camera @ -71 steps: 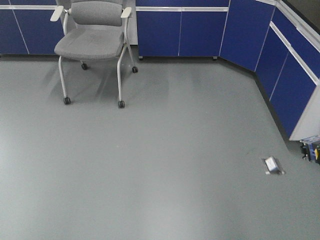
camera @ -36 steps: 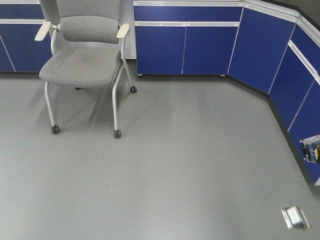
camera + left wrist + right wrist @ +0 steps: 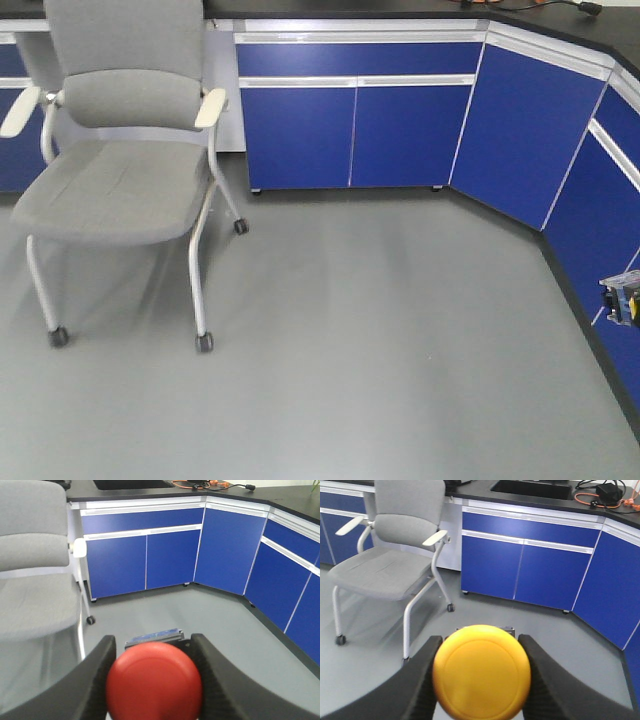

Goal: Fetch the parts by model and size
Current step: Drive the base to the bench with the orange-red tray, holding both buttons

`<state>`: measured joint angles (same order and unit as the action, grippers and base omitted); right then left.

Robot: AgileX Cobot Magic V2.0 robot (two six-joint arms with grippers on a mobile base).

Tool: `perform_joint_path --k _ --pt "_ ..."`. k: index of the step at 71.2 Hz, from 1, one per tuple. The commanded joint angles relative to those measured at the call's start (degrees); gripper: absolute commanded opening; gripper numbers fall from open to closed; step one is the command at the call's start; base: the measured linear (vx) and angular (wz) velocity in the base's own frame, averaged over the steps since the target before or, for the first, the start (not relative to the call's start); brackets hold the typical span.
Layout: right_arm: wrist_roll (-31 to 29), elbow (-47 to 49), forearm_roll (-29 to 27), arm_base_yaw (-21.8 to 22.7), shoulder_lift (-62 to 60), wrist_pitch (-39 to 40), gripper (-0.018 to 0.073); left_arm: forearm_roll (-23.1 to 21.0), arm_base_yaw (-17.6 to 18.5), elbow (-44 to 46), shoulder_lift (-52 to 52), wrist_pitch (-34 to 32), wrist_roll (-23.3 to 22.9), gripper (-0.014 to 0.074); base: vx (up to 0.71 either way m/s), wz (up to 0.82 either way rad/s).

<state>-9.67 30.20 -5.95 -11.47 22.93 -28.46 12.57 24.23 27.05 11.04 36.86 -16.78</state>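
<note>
Here, one switch is held in each pincer.
The red switch (image 3: 154,685) is pinched between the fingers of the left pincer (image 3: 152,672), and the edge of its base is seen above the cap. The yellow switch (image 3: 481,672) is pinched likewise in the right pincer (image 3: 481,680). A grey chair (image 3: 110,180) and blue cabinets (image 3: 350,130) are seen beyond.

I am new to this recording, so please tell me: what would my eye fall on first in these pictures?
The red-capped switch fills the bottom of the left wrist view, gripped in the left pincer, and the yellow-capped switch sits likewise in the right pincer. Beyond them, a gray wheeled chair stands at the left, in front of the blue cabinets.
</note>
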Motion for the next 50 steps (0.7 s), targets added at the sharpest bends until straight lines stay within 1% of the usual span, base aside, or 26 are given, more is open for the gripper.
perform_joint_path --k 1,15,26,38,50 --pt "-0.5 1.7 0.0 0.2 0.3 4.7 -0.0005 0.4 0.2 1.4 0.6 -4.5 -0.2 -0.0006 0.53 -0.15" --pt "-0.5 1.7 0.0 0.2 0.4 4.7 -0.0005 0.4 0.2 1.4 0.6 -4.5 -0.2 -0.0006 0.5 -0.21" --pt "-0.5 1.7 0.0 0.2 0.7 4.7 -0.0005 0.4 0.2 1.4 0.6 -4.5 -0.2 -0.0006 0.45 -0.44" --pt "-0.5 1.7 0.0 0.2 0.7 4.7 -0.0005 0.4 0.2 1.4 0.6 -4.5 -0.2 -0.0006 0.4 -0.71" --pt "-0.5 1.7 0.0 0.2 0.7 4.7 -0.0005 0.4 0.2 1.4 0.6 -4.5 -0.2 -0.0006 0.33 -0.98"
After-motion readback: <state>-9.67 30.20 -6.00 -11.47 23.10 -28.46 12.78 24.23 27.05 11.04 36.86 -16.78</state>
